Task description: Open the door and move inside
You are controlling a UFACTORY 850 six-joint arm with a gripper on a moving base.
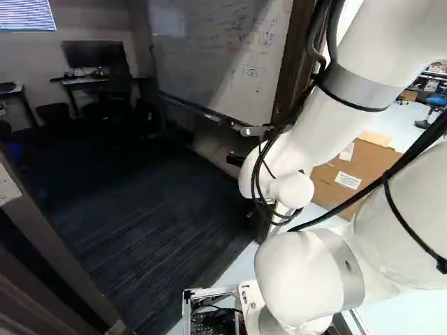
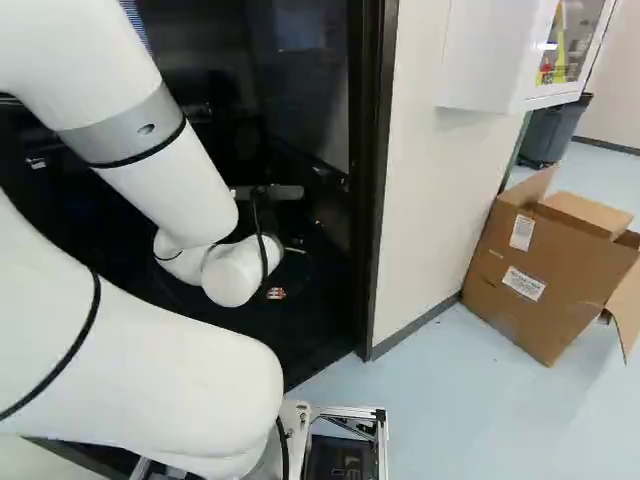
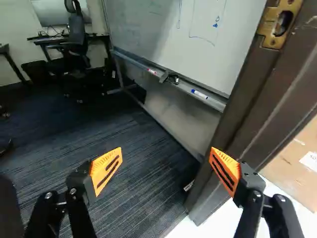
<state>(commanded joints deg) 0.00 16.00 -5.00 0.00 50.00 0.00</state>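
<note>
Right base view: door frame [image 2: 376, 200], long axis upright

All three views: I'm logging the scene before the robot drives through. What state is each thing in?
Gripper: open, holding nothing
Doorway: open, room showing beyond
Latch plate: exposed, no latch in it
Cardboard box: flaps open
Whiteboard: written on
Monitor: screen dark
</note>
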